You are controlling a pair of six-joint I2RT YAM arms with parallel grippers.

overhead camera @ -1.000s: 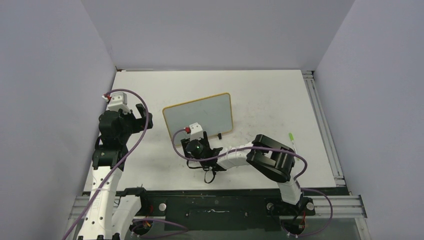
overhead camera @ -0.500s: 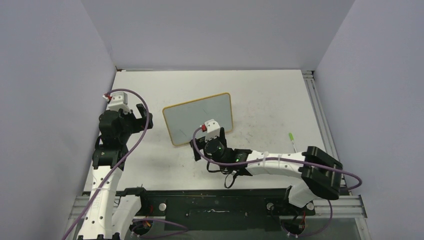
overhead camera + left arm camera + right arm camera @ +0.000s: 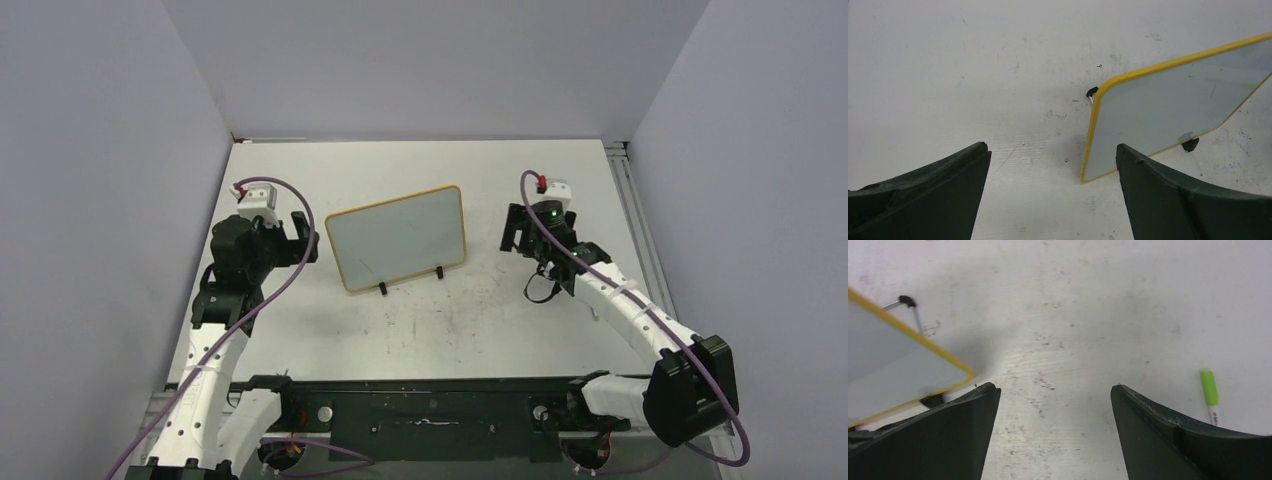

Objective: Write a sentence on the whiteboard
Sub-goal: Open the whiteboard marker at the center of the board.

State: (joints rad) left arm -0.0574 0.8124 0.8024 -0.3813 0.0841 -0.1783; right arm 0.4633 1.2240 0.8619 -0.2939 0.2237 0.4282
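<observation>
– White table [image 3: 300,170], scuffed, with pale walls on three sides. Where does the board stand?
– The whiteboard [image 3: 398,238] is propped at a tilt on its black feet [image 3: 381,289], about mid-table, between the two arms. Its yellow-framed face shows only a few faint stray marks. I can make out no sentence on it.
– So the writing is not begun?
– I judge not, and nothing holds a pen. The marker [image 3: 1209,390], with a green end and a white barrel, lies flat on the table to the right of the board, well apart from it.
– And the grippers?
– The left gripper [image 3: 1050,147] hovers just beside the board's left edge, fingers spread wide, nothing between them. The right gripper [image 3: 1053,386] hangs near the board's lower right corner, likewise spread and empty. The marker sits at the right edge of its wrist view.
– Then the step in hand is fetching the marker.
– That is my reading. The right gripper needs to swing toward the marker, set its fingers across the barrel, come down and close. The green end looks like a cap. If it is, it must come off before any stroke, probably with the left gripper's help.
</observation>
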